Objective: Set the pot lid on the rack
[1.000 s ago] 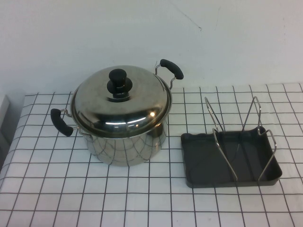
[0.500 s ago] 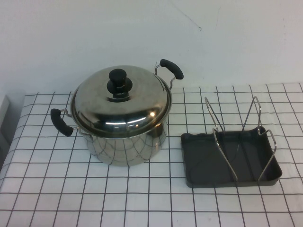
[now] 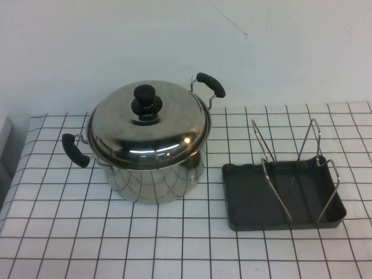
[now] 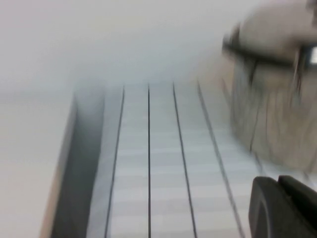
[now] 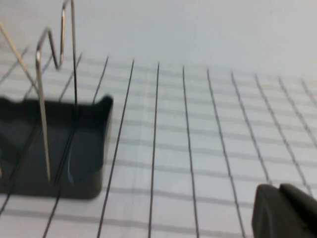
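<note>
Pot lid [image 3: 152, 129] seated on steel pot [image 3: 156, 174], black knob up, table's left half. Rack [image 3: 285, 195] to pot's right, close, not touching; wire loops upright in dark tray. You see neither arm in high view. Left gripper [image 4: 285, 208]: only dark edge in its wrist view, near pot; shut, empty. Right gripper [image 5: 286, 210]: dark edge only, over checked cloth [image 5: 198, 148] beside rack; shut, empty.
</note>
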`<action>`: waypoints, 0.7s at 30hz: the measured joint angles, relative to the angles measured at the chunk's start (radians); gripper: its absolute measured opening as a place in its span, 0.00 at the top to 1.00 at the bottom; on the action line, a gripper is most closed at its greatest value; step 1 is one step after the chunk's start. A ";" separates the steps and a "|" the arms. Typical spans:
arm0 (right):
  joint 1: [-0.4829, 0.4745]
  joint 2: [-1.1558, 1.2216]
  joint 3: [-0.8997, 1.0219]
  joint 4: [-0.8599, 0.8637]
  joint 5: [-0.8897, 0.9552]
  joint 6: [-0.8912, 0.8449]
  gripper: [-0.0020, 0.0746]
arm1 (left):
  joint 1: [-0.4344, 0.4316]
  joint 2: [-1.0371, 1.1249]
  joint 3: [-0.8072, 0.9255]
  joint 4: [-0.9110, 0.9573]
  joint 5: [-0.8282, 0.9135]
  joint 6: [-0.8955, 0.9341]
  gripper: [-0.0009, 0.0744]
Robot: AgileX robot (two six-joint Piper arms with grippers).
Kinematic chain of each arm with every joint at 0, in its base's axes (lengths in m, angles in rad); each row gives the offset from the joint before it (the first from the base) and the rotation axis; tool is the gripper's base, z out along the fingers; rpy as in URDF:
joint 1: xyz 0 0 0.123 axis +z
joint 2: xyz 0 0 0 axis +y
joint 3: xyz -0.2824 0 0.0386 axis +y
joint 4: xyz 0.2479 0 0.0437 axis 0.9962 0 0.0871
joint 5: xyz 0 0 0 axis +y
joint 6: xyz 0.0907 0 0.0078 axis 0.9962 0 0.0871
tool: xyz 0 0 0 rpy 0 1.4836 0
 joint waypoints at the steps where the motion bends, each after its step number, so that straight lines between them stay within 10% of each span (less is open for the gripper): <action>1: 0.000 0.000 0.000 0.000 -0.047 0.000 0.98 | 0.000 0.000 0.000 0.005 -0.047 0.000 0.99; 12: 0.000 0.000 0.000 0.003 -0.723 0.000 0.98 | 0.000 0.000 0.000 0.020 -0.771 0.000 0.99; 21: 0.000 0.000 0.000 0.104 -0.970 -0.074 0.98 | 0.000 -0.007 0.000 0.032 -1.025 -0.013 0.99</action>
